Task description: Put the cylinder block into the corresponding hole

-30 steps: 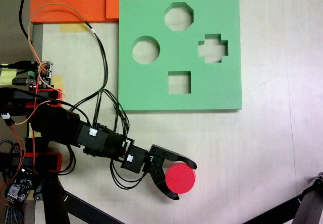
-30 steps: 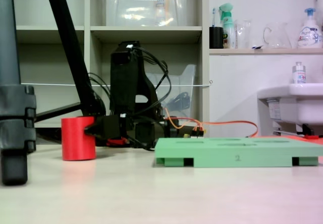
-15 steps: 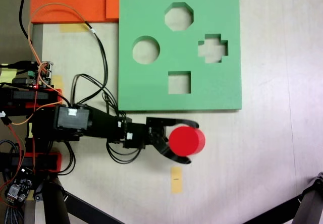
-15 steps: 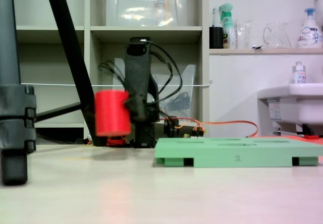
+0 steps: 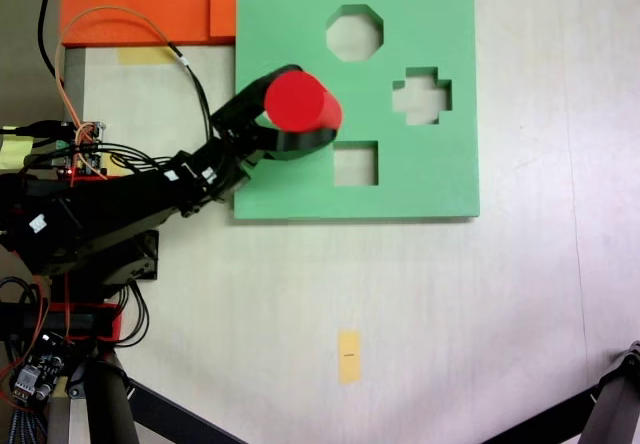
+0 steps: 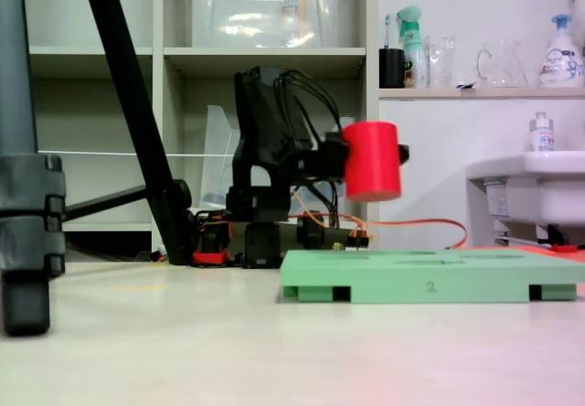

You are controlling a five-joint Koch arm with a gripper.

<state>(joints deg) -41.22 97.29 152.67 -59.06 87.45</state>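
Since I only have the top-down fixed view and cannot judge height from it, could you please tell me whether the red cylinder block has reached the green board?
Observer: Not yet. In the side fixed view the cylinder block hangs clear above the green board, with open space beneath it.
Operator: Thank you. Is it being held straight?
Observer: Nearly upright; any lean is slight.
Operator: And does the board lie flat?
Observer: Yes, from the side it rests level on the table.
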